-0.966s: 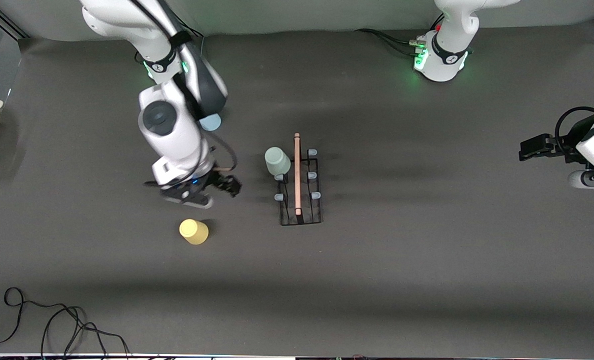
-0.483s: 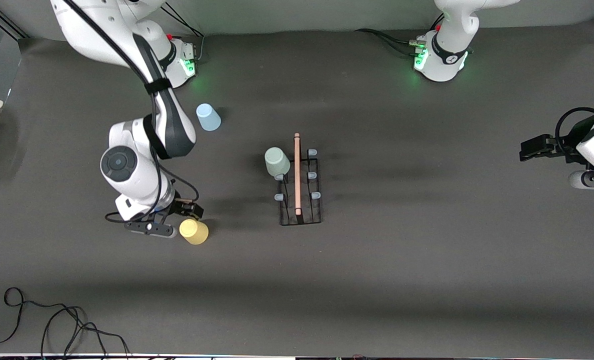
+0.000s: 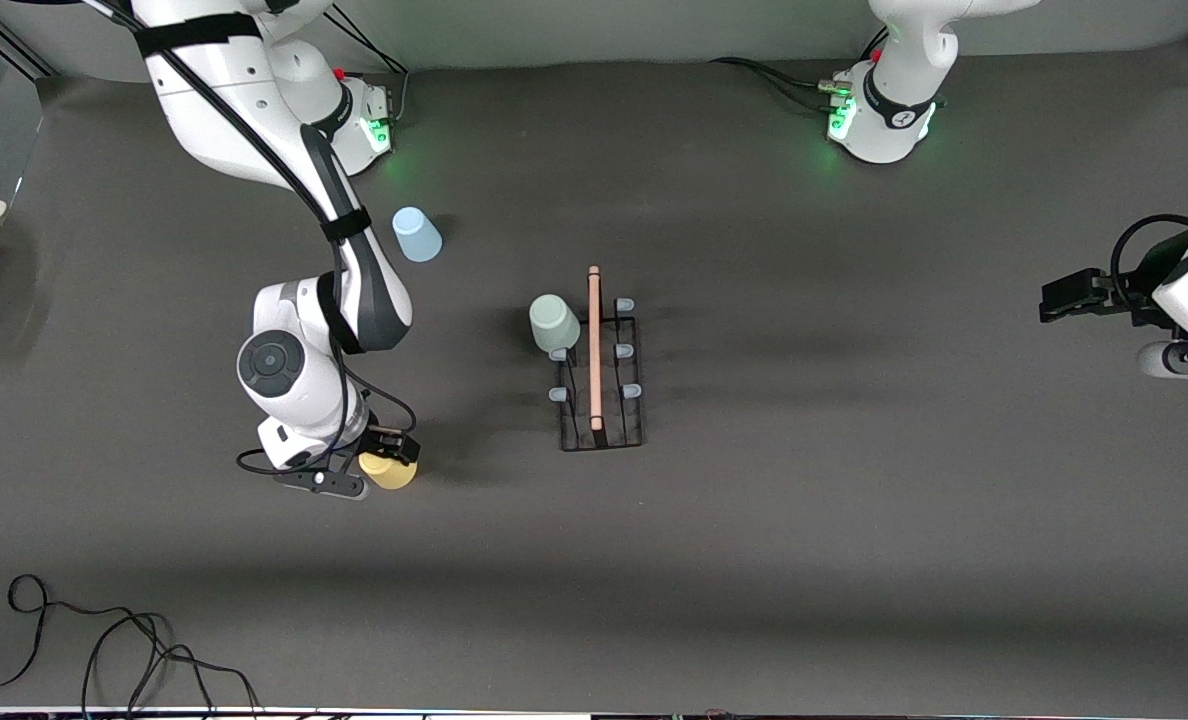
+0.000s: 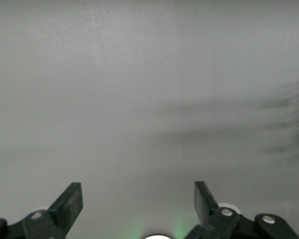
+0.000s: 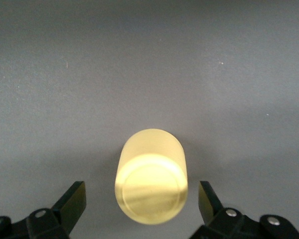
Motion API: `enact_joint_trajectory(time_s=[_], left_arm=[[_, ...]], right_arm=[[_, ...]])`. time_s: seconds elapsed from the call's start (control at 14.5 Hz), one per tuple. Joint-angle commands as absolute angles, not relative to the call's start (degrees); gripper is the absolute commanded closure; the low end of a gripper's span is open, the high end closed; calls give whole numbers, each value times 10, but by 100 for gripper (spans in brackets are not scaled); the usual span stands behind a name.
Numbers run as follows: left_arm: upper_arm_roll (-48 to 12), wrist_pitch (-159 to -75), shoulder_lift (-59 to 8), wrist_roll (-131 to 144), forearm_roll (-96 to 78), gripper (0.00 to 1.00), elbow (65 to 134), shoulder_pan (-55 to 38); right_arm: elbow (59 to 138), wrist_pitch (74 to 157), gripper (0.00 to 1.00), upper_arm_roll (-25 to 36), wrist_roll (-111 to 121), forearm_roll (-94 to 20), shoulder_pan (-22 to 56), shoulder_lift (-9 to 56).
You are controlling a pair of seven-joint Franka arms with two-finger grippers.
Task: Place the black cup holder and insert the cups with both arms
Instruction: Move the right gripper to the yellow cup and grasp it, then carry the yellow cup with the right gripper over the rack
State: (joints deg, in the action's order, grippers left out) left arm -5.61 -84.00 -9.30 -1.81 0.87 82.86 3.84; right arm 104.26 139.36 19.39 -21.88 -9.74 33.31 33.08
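The black cup holder (image 3: pixel 602 432) stands mid-table with its wooden handle (image 3: pixel 594 345) on top. A grey-green cup (image 3: pixel 554 322) sits upturned on one of its pegs at the side toward the right arm's end. The light blue cup (image 3: pixel 416 234) stands on the table close to the right arm's base. My right gripper (image 3: pixel 382 462) (image 5: pixel 142 191) is open, just above the yellow cup (image 3: pixel 394 472) (image 5: pixel 151 179), its fingers not yet down beside it; the cup's closed end faces the wrist camera. My left gripper (image 3: pixel 1054 300) (image 4: pixel 138 191) waits open and empty at the left arm's end of the table.
Loose black cables (image 3: pixel 104 640) lie on the table's front edge at the right arm's end. More cables (image 3: pixel 774 75) run to the left arm's base. Bare dark mat (image 3: pixel 854 500) surrounds the rack.
The right arm swung away from the rack toward the front camera and lowered its open gripper to just above the yellow cup, uncovering the blue cup. The left arm has not moved.
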Motion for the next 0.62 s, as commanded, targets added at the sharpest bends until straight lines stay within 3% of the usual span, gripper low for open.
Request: enact_joint_trajectory(time_s=[0.0,0.21,0.28,0.34,0.41,0.48,0.55], left_arm=[[-58,-843,-86,-10,18,0,834,37],[-58,-843,-86,-10,18,0,834,37],[-58,-843,-86,-10,18,0,834,37],[-58,-843,-86,-10,18,0,834,38],[-58,-843,-86,-10,18,0,834,39],[-58,-843,-86,-10,18,0,834,39],[-58,-843,-86,-10,18,0,834,38]], right_arm=[[1018,1397,0,192,-201,-115,330,355],[1019,1412,1,192,-201,-115,330,367],[1018,1412,20,192,-200,-114,330,367],[1018,1412,64,192,-184,-115,330,366],[1017,1408,89,192,-178,-115,329,362],[1016,1405,100,192,-176,-115,329,357],[1016,1395,100,192,-176,-115,329,344]])
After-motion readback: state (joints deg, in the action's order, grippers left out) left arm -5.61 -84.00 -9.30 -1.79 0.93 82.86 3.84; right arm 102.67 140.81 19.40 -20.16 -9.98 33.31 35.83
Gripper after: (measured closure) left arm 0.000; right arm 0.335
